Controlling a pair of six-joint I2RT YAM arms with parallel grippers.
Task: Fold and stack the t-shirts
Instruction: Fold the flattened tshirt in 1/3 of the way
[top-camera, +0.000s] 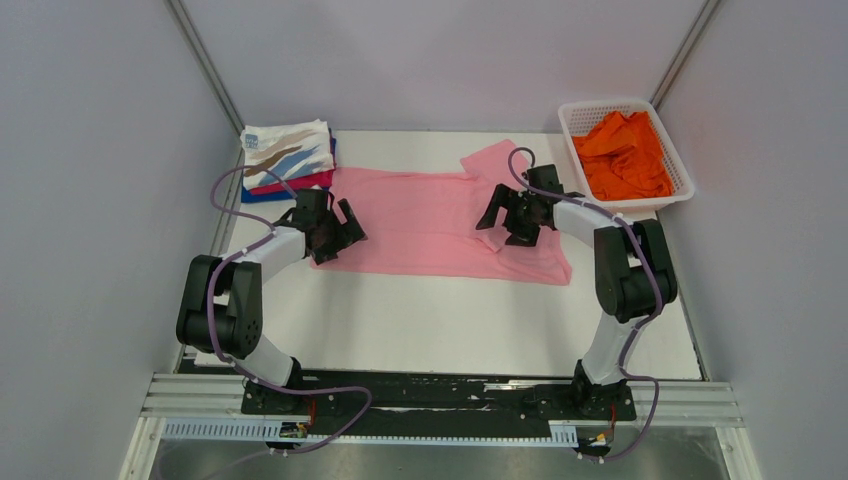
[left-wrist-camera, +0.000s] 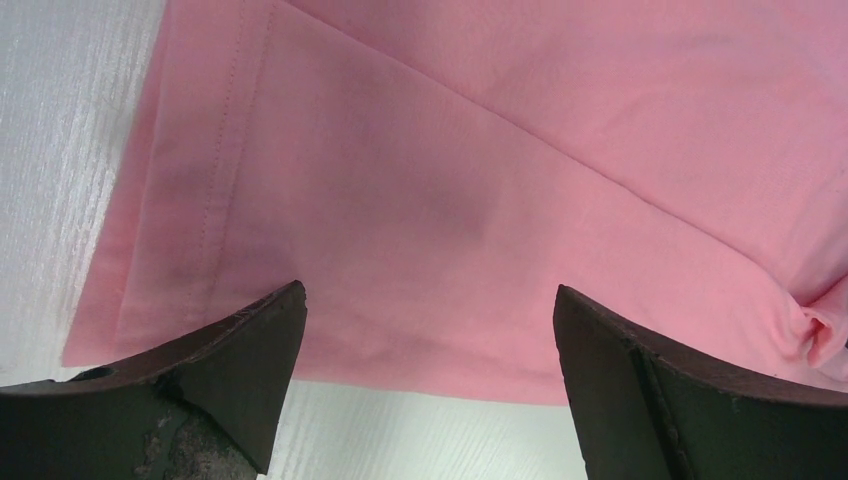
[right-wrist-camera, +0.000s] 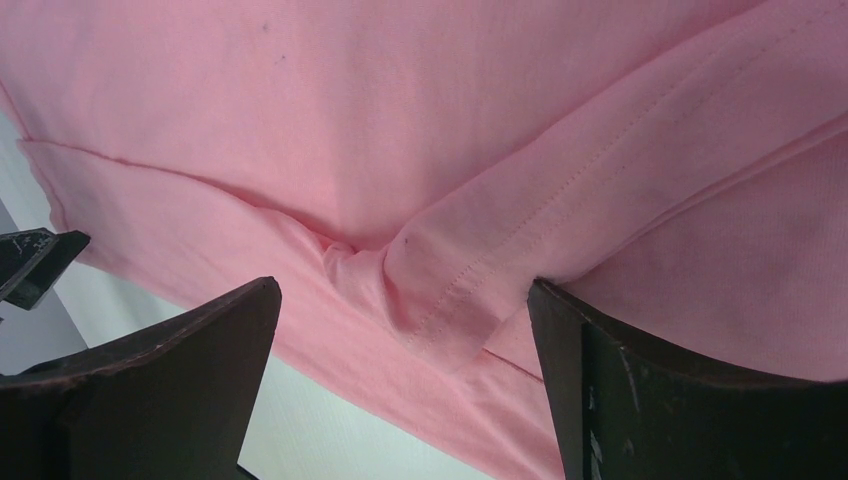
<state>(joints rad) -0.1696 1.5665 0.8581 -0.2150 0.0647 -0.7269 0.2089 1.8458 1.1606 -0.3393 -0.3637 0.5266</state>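
Observation:
A light pink t-shirt (top-camera: 430, 215) lies spread flat on the white table, one sleeve folded in at its right end. My left gripper (top-camera: 345, 232) is open over the shirt's near left corner; in the left wrist view the pink cloth (left-wrist-camera: 450, 200) fills the gap between the gripper (left-wrist-camera: 430, 330) fingers. My right gripper (top-camera: 497, 215) is open over the folded sleeve (right-wrist-camera: 480, 260) at the right end; the gripper (right-wrist-camera: 400, 320) holds nothing. A stack of folded tees (top-camera: 288, 160), the streak-print one on top over magenta and blue, sits at the back left. An orange tee (top-camera: 624, 155) lies in the basket.
A white lattice basket (top-camera: 592, 111) stands at the back right. Grey walls close in both sides and the back. The arm bases sit on a rail (top-camera: 440, 395) at the near edge.

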